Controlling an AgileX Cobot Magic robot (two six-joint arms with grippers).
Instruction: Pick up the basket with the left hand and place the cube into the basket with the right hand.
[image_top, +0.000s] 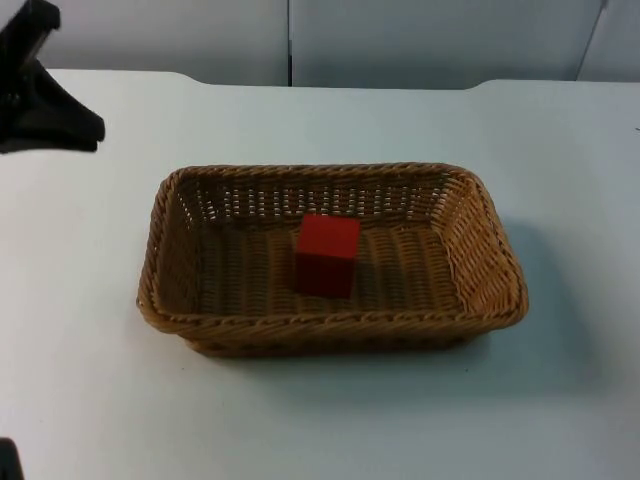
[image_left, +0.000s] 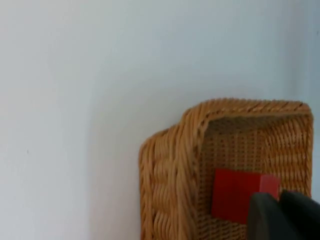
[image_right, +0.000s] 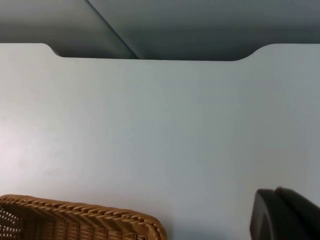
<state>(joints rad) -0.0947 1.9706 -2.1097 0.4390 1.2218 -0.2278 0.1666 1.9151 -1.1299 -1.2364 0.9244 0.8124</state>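
A woven wicker basket (image_top: 330, 322) stands on the white table near the middle, its long side facing me. A red cube (image_top: 327, 255) rests on the basket's floor, about at its centre and upright. In the left wrist view the basket's corner (image_left: 190, 150) and the cube (image_left: 235, 195) inside it are close by. My left gripper (image_top: 62, 126) hangs at the table's far left, well apart from the basket and holding nothing. My right gripper (image_right: 286, 216) is off to the side of the basket's rim (image_right: 100, 216), over bare table.
The grey partition wall (image_top: 420, 40) closes off the table's far edge behind the basket. Bare white table top (image_top: 300, 420) surrounds the basket on every side.
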